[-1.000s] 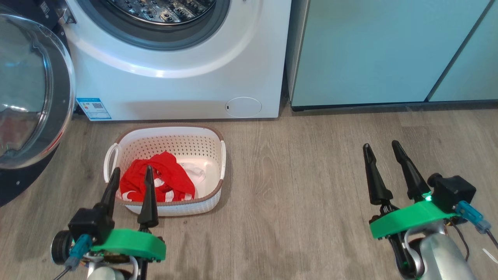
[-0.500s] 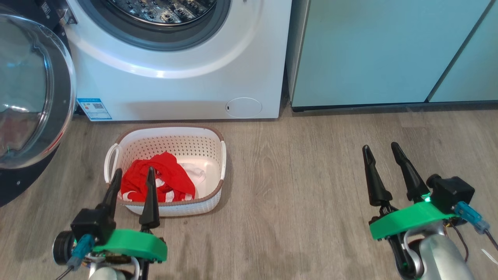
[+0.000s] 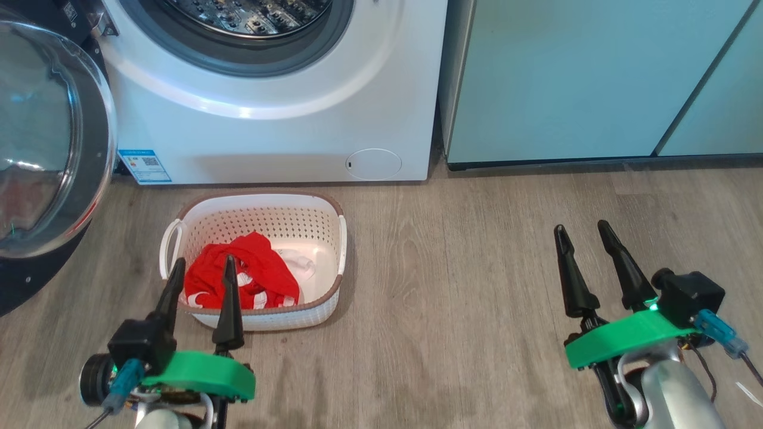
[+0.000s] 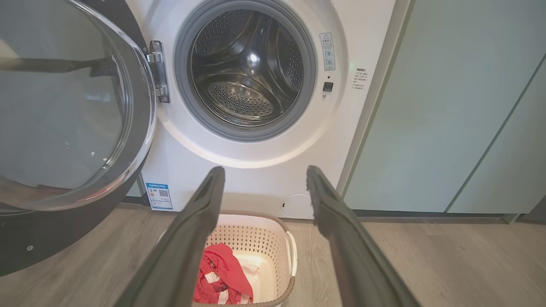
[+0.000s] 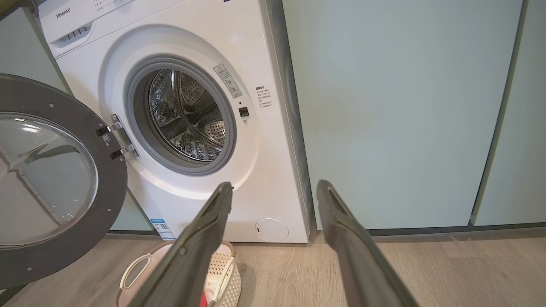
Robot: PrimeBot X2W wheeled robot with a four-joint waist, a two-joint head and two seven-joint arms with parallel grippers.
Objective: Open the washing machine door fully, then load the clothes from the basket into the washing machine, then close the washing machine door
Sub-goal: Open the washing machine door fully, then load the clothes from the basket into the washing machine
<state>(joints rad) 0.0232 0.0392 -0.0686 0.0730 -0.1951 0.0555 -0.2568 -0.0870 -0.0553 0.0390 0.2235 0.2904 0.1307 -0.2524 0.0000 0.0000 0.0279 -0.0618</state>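
The white washing machine (image 3: 268, 137) stands at the top of the head view, its steel drum (image 4: 247, 72) showing. Its door (image 3: 42, 149) hangs swung wide open at the left, with a black rim and a bulging glass bowl (image 5: 47, 179). On the floor in front sits the cream basket (image 3: 325, 301), holding the red clothes (image 3: 262, 271) with white stripes and a small white piece (image 3: 301, 265). My left gripper (image 3: 202, 265) hovers open over the basket's near left corner with nothing between its fingers. Far to the right, my right gripper (image 3: 581, 229) is open and empty above bare floor.
Pale teal cabinets (image 3: 596, 77) stand right of the washer. A small round white flap (image 3: 373, 164) sits low on the washer's front. Wood-look floor (image 3: 465, 286) stretches between the basket and my right gripper.
Both grippers have stayed almost still. The basket, the clothes and the door have not moved.
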